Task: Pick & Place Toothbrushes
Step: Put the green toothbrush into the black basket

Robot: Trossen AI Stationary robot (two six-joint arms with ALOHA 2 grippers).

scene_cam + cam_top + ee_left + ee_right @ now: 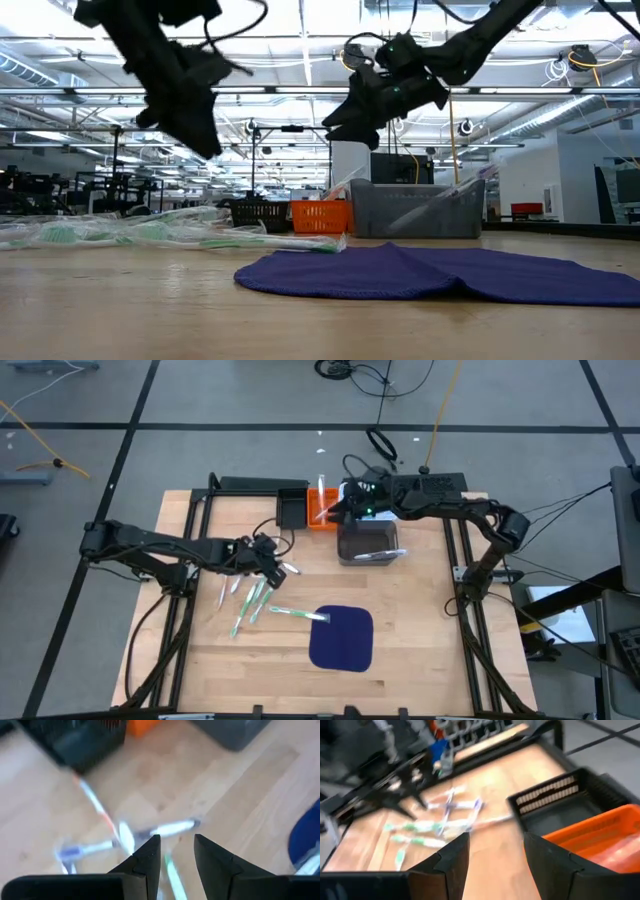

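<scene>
Thin white, green and blue plastic toothbrushes [255,598] scattered on wooden table [420,630], left of dark blue mat [341,637]. Left gripper [268,558] above them, part-open, empty. Right gripper [340,502] above orange basket [322,517], part-open, empty. Handles likely light, stiff, slippery; grasp mid-handle.

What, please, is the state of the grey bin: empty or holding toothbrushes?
Holding some: the high view shows toothbrushes lying inside the grey bin.

Grey tiled floor [250,390]; bright ceiling lights [300,30].
</scene>
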